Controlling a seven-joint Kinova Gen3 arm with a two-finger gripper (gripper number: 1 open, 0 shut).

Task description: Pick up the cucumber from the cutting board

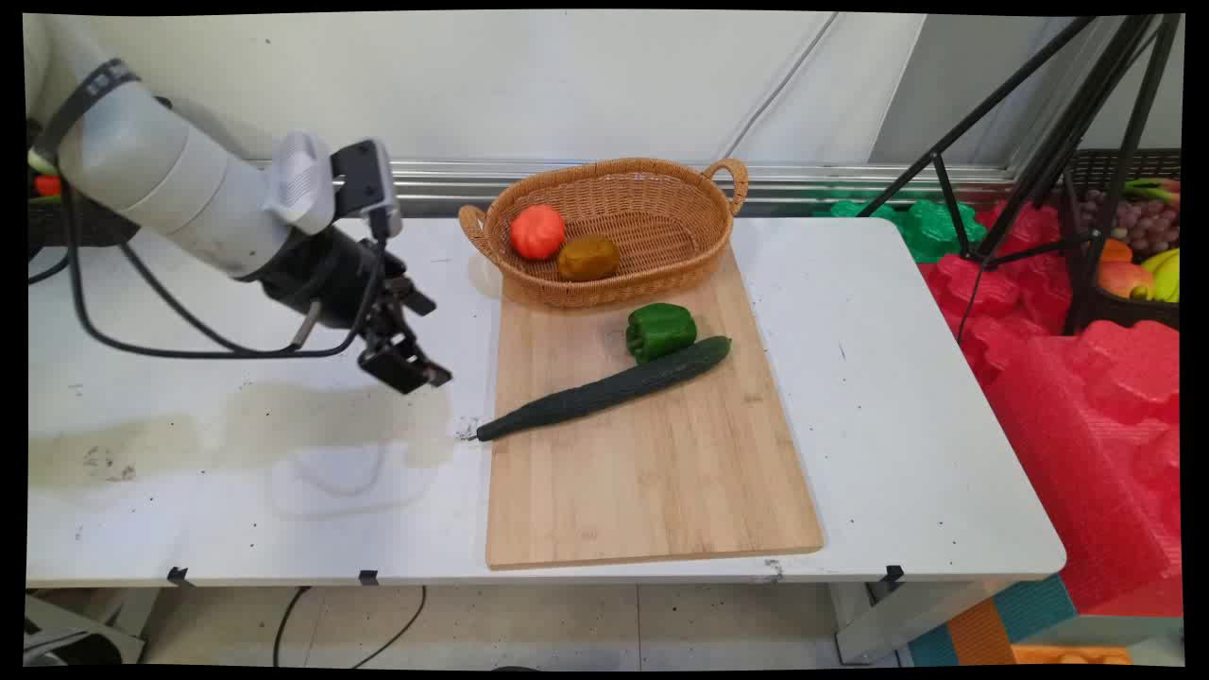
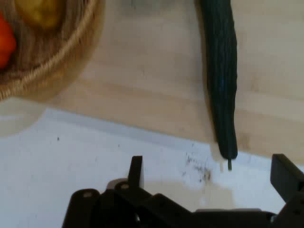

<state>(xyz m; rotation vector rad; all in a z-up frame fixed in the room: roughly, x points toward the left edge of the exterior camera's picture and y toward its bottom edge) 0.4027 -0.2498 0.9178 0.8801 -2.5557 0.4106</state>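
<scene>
A black gripper (image 1: 408, 356) is held well above the white table (image 1: 897, 397), a little off the left edge of a wooden cutting board (image 1: 652, 472), with its two fingers (image 2: 136, 172) spread wide apart and nothing between them. The thing nearest to it is a long dark cucumber (image 1: 604, 389), which is laid slantwise across the board: its thin stem end overhangs the board's left edge just ahead of the open fingers, while its thick end is pointed toward the board's far right corner. In the hand view the stem tip is seen lying between the two fingers' lines, closer to the right-hand one, with the cucumber's length running straight away from the hand. No contact with the cucumber is shown.

A green pepper (image 1: 660, 330) is set on the board just beyond the cucumber's thick end, touching it or nearly so. A wicker basket (image 1: 661, 274) is placed over the board's far edge, and an orange tomato-like fruit (image 1: 537, 231) and a brownish potato-like lump (image 1: 587, 257) are held inside it, side by side. The stretch of table between gripper and stem is marked by a patch of dark scuffs (image 2: 202, 167). Nothing is seen standing between the fingers and the cucumber's near end.
</scene>
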